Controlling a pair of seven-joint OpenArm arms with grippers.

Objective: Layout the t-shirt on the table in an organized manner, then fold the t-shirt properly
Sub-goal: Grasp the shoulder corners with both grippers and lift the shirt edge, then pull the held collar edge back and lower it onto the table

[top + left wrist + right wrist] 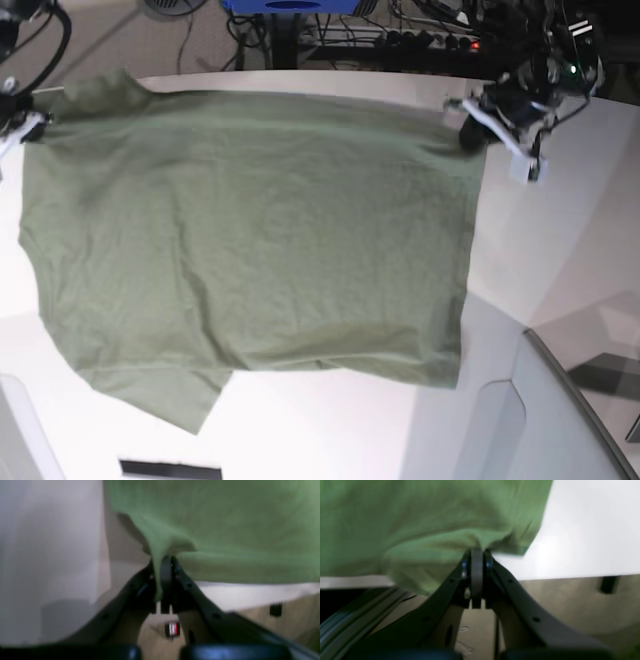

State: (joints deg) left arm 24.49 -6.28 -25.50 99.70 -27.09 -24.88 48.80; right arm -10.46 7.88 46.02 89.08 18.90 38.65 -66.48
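Two-arm spreading of the t-shirt (pixel 250 240) over the white table (pixel 560 230). The left gripper (pixel 163 562) has its jaws pressed together on a pinch of cloth at one corner of the shirt; the right gripper (pixel 477 552) is likewise clamped on a bunched fold at the opposite corner. In the base view both held corners lie along the far edge of the table, the left gripper (pixel 480 125) at that view's right, the right one at its left edge, largely out of frame. The stretched edge between them runs along the far edge, and the body of the shirt spreads from it toward the near edge, one sleeve (pixel 165 395) nearest the near-left corner. Each arm holds its own corner, so neither is nearer. Judged from this, the coming move depends on keeping the held edge taut and parallel to the far edge while laying it down.
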